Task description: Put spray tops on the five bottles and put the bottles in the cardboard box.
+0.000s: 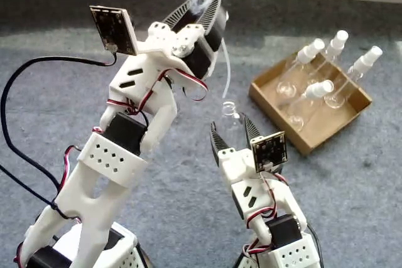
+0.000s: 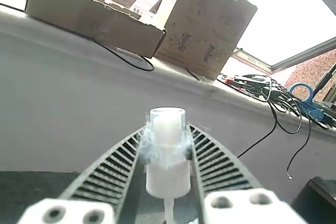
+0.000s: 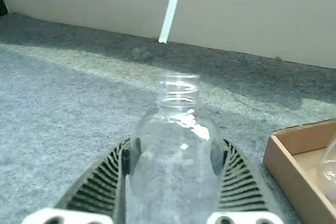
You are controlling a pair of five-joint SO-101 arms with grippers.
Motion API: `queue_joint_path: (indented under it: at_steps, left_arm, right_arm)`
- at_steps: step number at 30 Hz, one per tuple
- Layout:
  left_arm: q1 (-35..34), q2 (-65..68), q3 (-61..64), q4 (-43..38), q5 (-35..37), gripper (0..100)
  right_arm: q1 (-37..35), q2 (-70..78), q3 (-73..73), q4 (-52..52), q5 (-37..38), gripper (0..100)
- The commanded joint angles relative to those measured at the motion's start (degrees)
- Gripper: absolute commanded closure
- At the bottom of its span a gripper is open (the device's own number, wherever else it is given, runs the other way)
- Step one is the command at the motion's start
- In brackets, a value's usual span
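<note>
Grips white plastic spray top [image 2: 168,174], thin tube dangling, in left gripper [image 2: 167,129] at 12 o'clock; clasps clear open-necked bottle [image 3: 176,150] in right gripper [image 1: 232,123] at centre; at 2 o'clock, shallow brown cardboard box [image 1: 279,120] with four capped bottles [image 1: 319,89], on grey carpet [image 1: 364,192]

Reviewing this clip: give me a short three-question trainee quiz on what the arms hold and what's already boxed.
1. Multiple choice: the left claw grips A) a spray top, B) a sponge, C) nothing.
2. True or false: the bottle in the right claw already wears its top.
3. Count: how many capped bottles lie in the cardboard box?
Key: 1 A; 2 false, its neck is open; 3 four.
</note>
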Motion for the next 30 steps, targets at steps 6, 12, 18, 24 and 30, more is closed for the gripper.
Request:
queue_joint_path:
  at_steps: [6,12,18,24,30]
  left_arm:
    - [3.74,-2.07,3.47,-0.09,-0.44,100]
    - [1.98,-2.42,2.24,-2.02,-0.53,100]
    - [0.66,-1.98,0.04,-2.90,-0.35,100]
    - [0.75,-1.98,3.56,-3.43,-0.18,100]
    - [0.48,-1.98,3.56,-9.58,-0.53,100]
  right_arm:
    - [-0.40,-1.01,2.51,-1.63,-0.26,92.1]
    - [-0.40,-1.01,2.51,-1.63,-0.26,92.1]
    - [-0.40,-1.01,2.51,-1.63,-0.26,92.1]
    - [-0.40,-1.01,2.51,-1.63,-0.26,92.1]
    - [-0.40,-1.01,2.51,-1.63,-0.26,92.1]
